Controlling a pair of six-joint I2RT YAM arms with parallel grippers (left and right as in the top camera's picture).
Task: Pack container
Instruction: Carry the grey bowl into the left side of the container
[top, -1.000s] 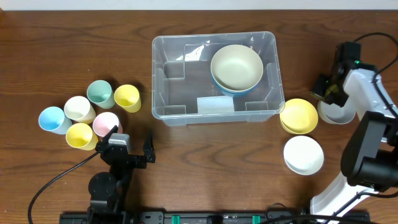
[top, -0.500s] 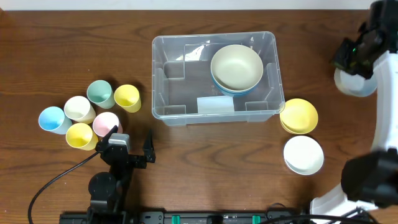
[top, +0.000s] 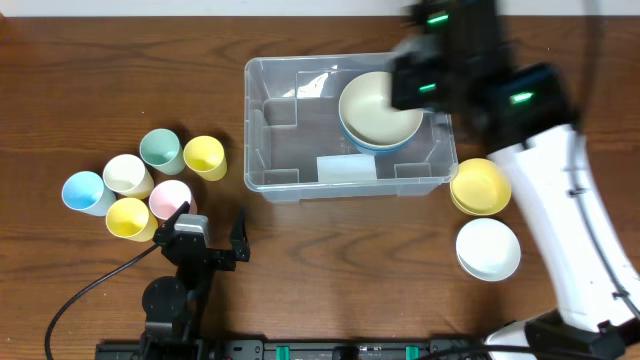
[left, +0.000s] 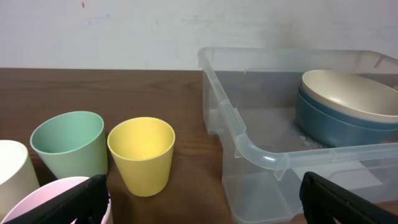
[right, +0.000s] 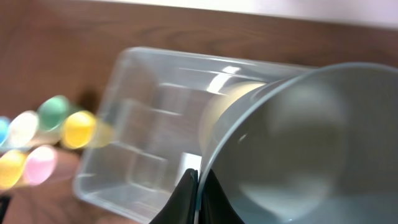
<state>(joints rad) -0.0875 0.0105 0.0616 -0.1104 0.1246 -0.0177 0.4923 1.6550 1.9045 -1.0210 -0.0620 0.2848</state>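
Observation:
The clear plastic container (top: 300, 140) stands at the table's middle back; it also shows in the left wrist view (left: 249, 146) and the right wrist view (right: 143, 124). A cream bowl (top: 378, 108) is nested in a blue bowl (top: 375, 146) in its right half. My right gripper (right: 199, 186) is shut on the rim of a pale grey bowl (right: 311, 143) and holds it in the air above the container's right side. In the overhead view the right arm (top: 450, 70) is blurred and hides that bowl. My left gripper (top: 212, 228) is open and empty near the front left.
Several cups stand at the left: blue (top: 82, 192), cream (top: 127, 174), green (top: 160, 150), yellow (top: 205, 156), a second yellow (top: 130, 217) and pink (top: 170, 198). Stacked yellow bowls (top: 481, 186) and a white bowl (top: 488, 248) sit right of the container.
My right arm has lifted the pale grey bowl from the far right of the table and swung it left over the container. The left arm has not moved.

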